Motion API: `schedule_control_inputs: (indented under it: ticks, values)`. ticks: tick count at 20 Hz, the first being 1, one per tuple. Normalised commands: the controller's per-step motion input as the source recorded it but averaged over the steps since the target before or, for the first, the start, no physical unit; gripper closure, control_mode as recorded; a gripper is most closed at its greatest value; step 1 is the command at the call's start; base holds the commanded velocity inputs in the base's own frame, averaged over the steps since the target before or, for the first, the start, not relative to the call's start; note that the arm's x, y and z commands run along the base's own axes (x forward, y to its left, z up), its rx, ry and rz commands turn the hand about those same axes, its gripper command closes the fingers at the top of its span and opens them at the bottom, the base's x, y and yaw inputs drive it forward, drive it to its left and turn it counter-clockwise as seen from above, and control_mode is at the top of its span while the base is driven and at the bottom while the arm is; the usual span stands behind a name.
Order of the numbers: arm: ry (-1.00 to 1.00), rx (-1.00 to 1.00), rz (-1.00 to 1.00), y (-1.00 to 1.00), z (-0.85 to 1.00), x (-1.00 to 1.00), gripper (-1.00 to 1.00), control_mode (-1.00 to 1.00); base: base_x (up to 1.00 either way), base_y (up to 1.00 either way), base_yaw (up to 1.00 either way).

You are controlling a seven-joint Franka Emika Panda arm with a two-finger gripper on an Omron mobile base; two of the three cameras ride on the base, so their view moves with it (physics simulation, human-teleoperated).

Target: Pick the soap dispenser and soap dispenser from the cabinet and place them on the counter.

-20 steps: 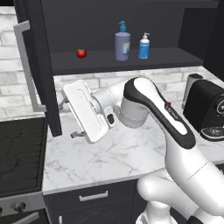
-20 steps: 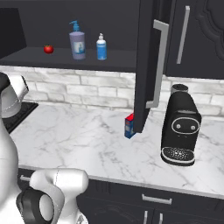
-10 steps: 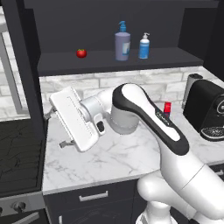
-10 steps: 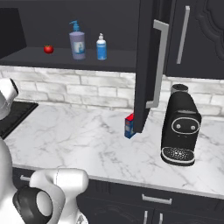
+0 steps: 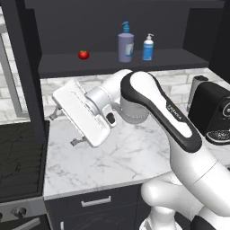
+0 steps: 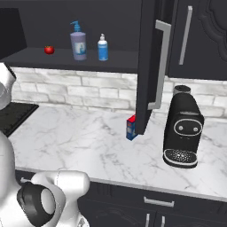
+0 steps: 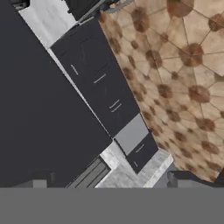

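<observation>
The hand (image 5: pixel 64 127) is wide open and holds nothing, over the left of the bench (image 5: pixel 130 155). Both soap dispensers, the purple one (image 5: pixel 126 44) and the blue one (image 5: pixel 148 47), stand side by side in the cabinet (image 5: pixel 112 60).

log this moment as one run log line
gripper: open, empty, over white marble counter | greyish-purple pump bottle, small bright-blue pump bottle: on cabinet shelf

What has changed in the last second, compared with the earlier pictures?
The arm swung its hand leftward over the counter, toward the stovetop; the open gripper holds nothing. Both soap bottles and the tomato stayed on the cabinet shelf.
</observation>
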Motion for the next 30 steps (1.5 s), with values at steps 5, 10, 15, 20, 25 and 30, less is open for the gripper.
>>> schedule_control_inputs:
  ticks: [5,10,15,20,25,30]
  values:
    - [-0.13,-0.16,0.07,-0.18,0.11,0.0,-1.0,-1.0,0.0,0.0,0.0]
    - [-0.22,-0.18,0.05,-0.12,-0.04,-0.1,-1.0,-1.0,0.0,0.0,0.0]
    - [-0.25,-0.16,0.08,-0.21,-0.06,-0.13,-1.0,-1.0,0.0,0.0,0.0]
    - [-0.25,-0.15,0.09,-0.27,0.0,-0.06,-1.0,-1.0,0.0,0.0,0.0]
    - [-0.25,-0.14,0.05,-0.31,0.0,-0.05,-1.0,-1.0,0.0,0.0,0.0]
    - [-0.25,-0.13,0.02,-0.3,-0.04,-0.18,-1.0,-1.0,0.0,0.0,0.0]
